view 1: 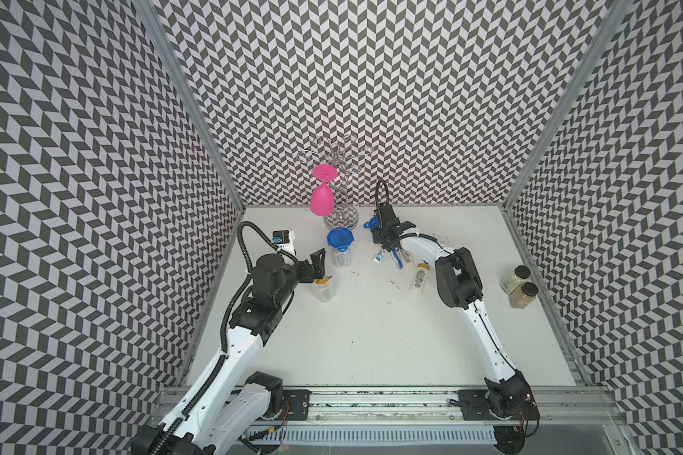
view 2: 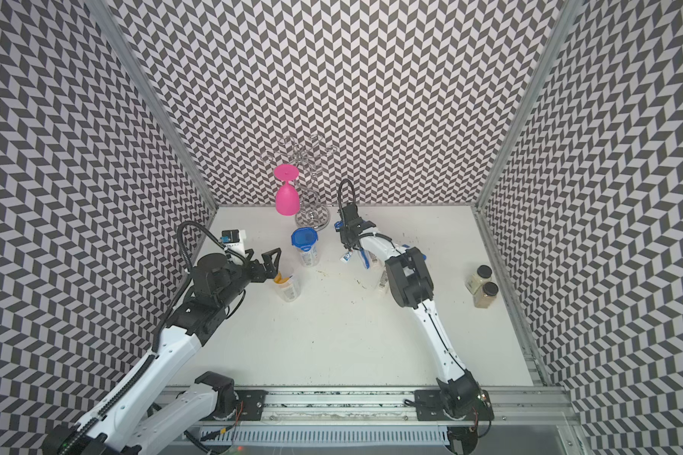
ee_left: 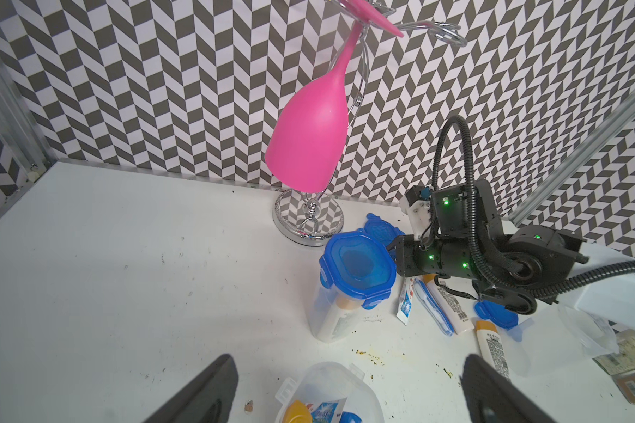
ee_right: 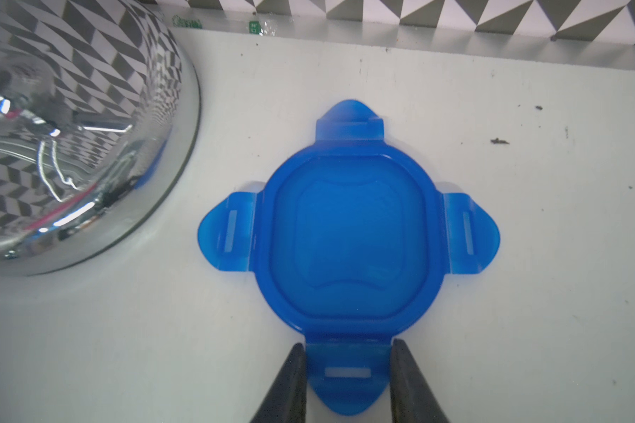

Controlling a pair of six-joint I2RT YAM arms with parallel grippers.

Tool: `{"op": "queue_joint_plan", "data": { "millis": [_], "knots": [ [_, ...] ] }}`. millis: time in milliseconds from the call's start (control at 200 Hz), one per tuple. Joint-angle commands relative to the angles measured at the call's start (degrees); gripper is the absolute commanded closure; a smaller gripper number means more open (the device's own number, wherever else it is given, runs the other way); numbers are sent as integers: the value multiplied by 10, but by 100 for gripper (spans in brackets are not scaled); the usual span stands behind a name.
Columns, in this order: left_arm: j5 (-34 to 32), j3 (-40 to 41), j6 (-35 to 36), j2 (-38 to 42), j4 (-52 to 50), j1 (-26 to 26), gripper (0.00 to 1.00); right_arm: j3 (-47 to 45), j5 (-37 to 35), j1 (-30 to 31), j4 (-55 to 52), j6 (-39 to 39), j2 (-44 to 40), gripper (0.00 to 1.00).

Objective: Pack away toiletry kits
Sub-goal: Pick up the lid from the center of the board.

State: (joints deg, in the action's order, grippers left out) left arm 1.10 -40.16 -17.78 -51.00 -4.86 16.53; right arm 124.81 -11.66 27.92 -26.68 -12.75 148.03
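One jar (view 1: pixel 340 252) lidded; second jar (view 1: pixel 324 293) filled, unlidded, under spread left tool (ee_left: pixel 349 386); right tool (ee_right: pixel 349 381) straddles loose lid (ee_right: pixel 349 234) tab, grip unclear; bottles (ee_left: pixel 492 348), toothpaste (ee_left: pixel 406 302), toothbrush (ee_left: pixel 433 307) unpacked.

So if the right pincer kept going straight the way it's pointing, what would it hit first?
Most likely the loose blue lid on the table: the right pincer points down at it, one tab between its fingers.
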Motion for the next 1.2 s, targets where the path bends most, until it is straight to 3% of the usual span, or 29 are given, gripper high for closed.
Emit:
{"op": "queue_joint_plan", "data": {
  "millis": [0,165,566,751,1017,1197],
  "knots": [
    [-10,-12,4,10,-6,3,3,-54,18,-6,-94,28,8,90],
    [-8,-14,4,8,-7,3,3,-177,43,-22,-26,26,-80,94],
    [-15,-28,-4,4,-20,3,4,-348,119,-28,56,108,-286,100],
    [-13,-53,-35,-29,-68,-28,5,-440,170,-19,99,140,-396,100],
    [-8,-71,-45,-42,-105,-58,5,-504,236,-4,103,174,-513,100],
    [4,-76,-88,-41,-111,-77,5,-527,291,56,94,226,-620,100]
  ]
}}
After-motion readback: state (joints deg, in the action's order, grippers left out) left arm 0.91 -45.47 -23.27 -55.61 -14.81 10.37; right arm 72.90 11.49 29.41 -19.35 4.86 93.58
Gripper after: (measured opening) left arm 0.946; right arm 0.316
